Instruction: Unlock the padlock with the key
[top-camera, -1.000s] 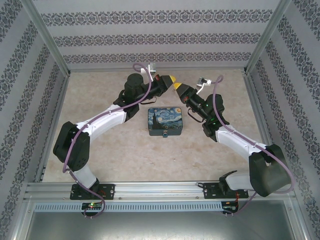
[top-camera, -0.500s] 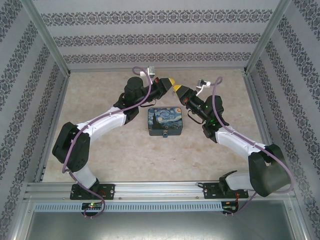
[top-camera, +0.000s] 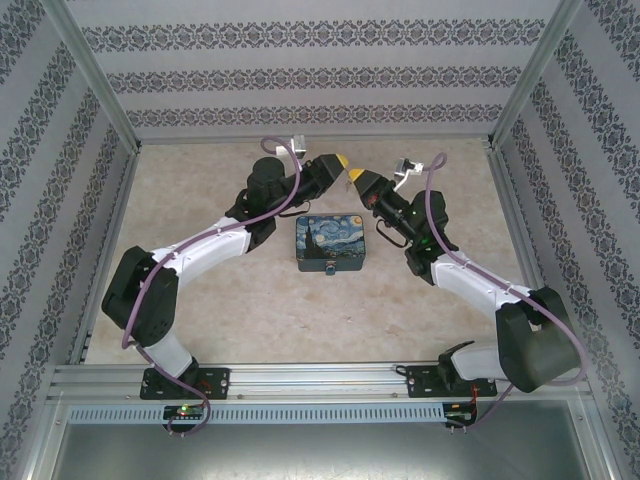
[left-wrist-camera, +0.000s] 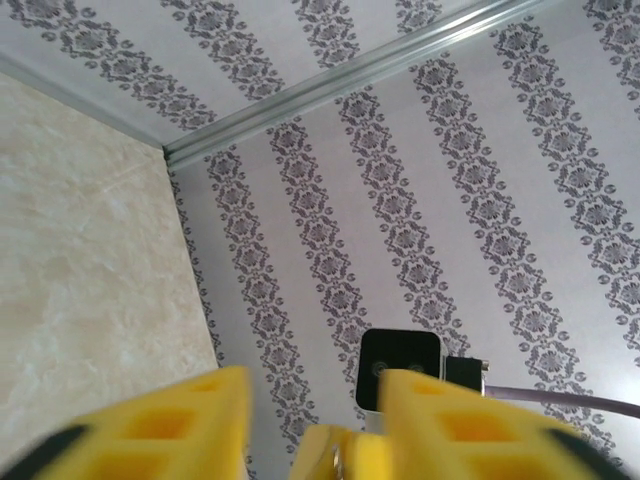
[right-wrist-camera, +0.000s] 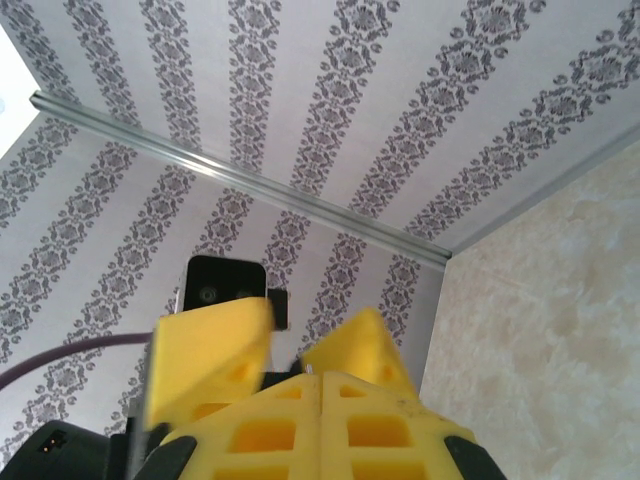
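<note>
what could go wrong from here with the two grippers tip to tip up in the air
1. The left gripper is open close to the tips of the shut right gripper, raised above the table: a key passed here could slip and fall.
2. The key is too small to make out, so who has it is unclear.

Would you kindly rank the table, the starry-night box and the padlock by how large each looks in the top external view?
Largest: table
Middle: starry-night box
Smallest: padlock, a tiny blue speck at the box's near edge

Grey damask-striped walls (top-camera: 320, 80), beige marbled tabletop (top-camera: 210, 300), aluminium frame rails (top-camera: 320, 378)
</note>
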